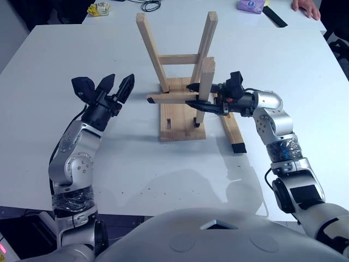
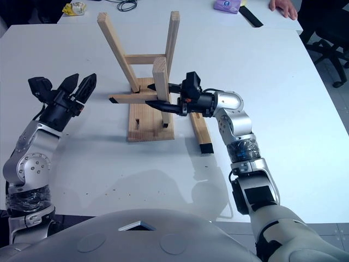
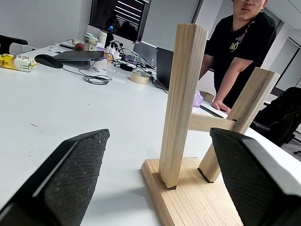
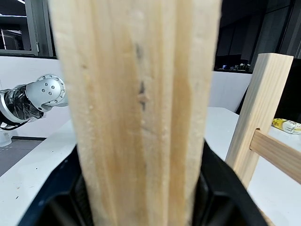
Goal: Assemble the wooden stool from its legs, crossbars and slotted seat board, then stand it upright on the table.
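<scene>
Seating the third leg (image 1: 208, 73) in the board (image 1: 177, 124) is, by the look of it, the step in hand. Doing it well is a matter of keeping the leg plumb over its slot and pressing straight down. Levering it sideways could jam the joint or rock the legs already in place.

From the head views, the right gripper (image 1: 194, 94) is clamping that leg at mid-height from the robot's right. The leg's foot is meeting the near right part of the board, which is lying flat near the middle of the table (image 1: 65, 54). A crossbar (image 1: 166, 98) is jutting from the leg toward the left, its dark tip reaching past the board's left edge. Two far legs (image 1: 151, 52) are standing at the board's far end, joined by a rail (image 1: 179, 59). A spare leg (image 1: 232, 128) is lying just right of the board. The left gripper (image 1: 116, 85) is hovering left of the board, spread wide and holding nothing; it could be steadying the board.

From the left wrist, its pads (image 3: 70, 174) are framing the far pair: pale, square-edged wood, the nearer one socketed at the board's corner, the farther one tilting.

From the right wrist, the gripped leg is showing straight grain and a small knot, with jaws pressing on both sides.
</scene>
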Robot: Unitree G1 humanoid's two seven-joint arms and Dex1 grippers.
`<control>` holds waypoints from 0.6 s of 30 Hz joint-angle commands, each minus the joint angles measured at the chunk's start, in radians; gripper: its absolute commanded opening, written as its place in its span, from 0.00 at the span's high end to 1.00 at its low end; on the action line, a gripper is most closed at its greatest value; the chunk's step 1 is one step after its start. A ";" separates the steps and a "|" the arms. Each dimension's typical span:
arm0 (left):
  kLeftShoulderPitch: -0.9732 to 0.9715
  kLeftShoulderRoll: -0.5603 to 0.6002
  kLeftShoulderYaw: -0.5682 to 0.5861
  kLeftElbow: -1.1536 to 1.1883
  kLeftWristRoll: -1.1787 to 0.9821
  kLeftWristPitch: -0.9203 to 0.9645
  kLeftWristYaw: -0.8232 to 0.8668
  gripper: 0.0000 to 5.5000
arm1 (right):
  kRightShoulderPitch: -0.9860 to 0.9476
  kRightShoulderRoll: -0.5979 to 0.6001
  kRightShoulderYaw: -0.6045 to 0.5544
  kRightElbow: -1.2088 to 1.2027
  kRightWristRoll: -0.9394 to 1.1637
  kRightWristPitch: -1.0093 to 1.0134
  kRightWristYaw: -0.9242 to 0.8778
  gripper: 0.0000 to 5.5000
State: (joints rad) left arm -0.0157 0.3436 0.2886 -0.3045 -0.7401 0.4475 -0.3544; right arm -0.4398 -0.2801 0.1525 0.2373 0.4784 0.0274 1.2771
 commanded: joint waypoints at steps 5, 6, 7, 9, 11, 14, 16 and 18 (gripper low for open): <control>-0.016 0.006 0.001 0.015 0.003 0.015 -0.013 0.28 | 0.068 0.001 0.009 -0.057 0.014 0.063 -0.024 0.64; -0.018 0.006 -0.001 0.016 0.003 0.016 -0.016 0.28 | 0.076 -0.001 0.008 -0.064 0.015 0.067 -0.030 0.64; -0.019 0.006 -0.001 0.018 0.003 0.016 -0.017 0.28 | 0.082 -0.001 0.007 -0.070 0.017 0.071 -0.036 0.64; -0.018 0.002 -0.001 0.020 0.003 0.014 -0.018 0.28 | 0.093 -0.006 0.011 -0.076 0.011 0.069 -0.039 0.64; -0.007 -0.002 0.000 0.012 0.003 0.013 -0.017 0.28 | 0.106 -0.020 0.023 -0.067 -0.011 0.049 -0.026 0.64; 0.001 -0.002 0.001 0.006 0.002 0.015 -0.017 0.28 | 0.099 -0.033 0.027 -0.054 -0.033 0.012 -0.019 0.64; 0.000 -0.002 0.003 0.008 0.000 0.015 -0.017 0.28 | 0.076 -0.033 0.022 -0.039 -0.037 -0.009 -0.017 0.64; -0.002 -0.002 0.003 0.010 0.001 0.015 -0.016 0.28 | 0.049 -0.026 0.023 0.000 -0.056 -0.050 -0.016 0.64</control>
State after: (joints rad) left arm -0.0190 0.3424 0.2875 -0.2928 -0.7397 0.4512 -0.3693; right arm -0.3739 -0.2849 0.1625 0.1728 0.4981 0.0037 1.2612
